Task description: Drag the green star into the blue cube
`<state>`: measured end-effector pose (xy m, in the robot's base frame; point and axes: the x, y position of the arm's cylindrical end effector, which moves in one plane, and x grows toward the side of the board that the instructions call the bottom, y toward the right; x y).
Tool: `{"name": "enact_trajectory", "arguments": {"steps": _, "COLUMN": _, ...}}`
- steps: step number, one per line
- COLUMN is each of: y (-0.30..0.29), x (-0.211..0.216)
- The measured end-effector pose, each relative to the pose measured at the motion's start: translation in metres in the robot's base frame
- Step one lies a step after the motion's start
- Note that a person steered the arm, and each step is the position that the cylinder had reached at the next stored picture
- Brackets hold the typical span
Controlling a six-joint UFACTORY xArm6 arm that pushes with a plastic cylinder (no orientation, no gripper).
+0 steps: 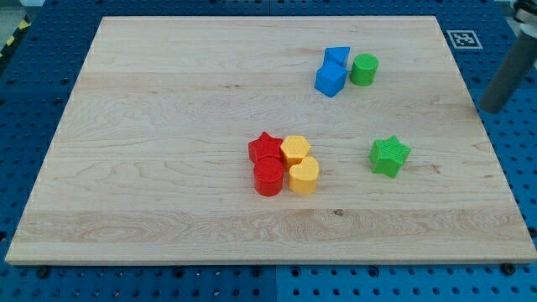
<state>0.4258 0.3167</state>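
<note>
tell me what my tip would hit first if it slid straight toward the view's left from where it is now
Probably nothing: my tip sits off the board's right edge, its row passing between green cylinder and green star.

Pale wooden board (168, 126) on blue perforated table (33, 92); even light.

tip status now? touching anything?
My tip: no jaws, holding nothing, touching no block; at the view's right board edge, up and right of the green star, right of the blue cube.
</note>
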Motion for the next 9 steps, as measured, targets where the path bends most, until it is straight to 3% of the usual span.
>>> {"name": "enact_trajectory", "arguments": {"steps": 2, "y": -0.033, "x": 0.088}}
{"name": "enact_trajectory", "arguments": {"steps": 3, "y": -0.066, "x": 0.095}}
{"name": "enact_trajectory", "arguments": {"steps": 7, "y": -0.125, "x": 0.116}}
{"name": "enact_trajectory", "arguments": {"steps": 9, "y": -0.178, "x": 0.056}}
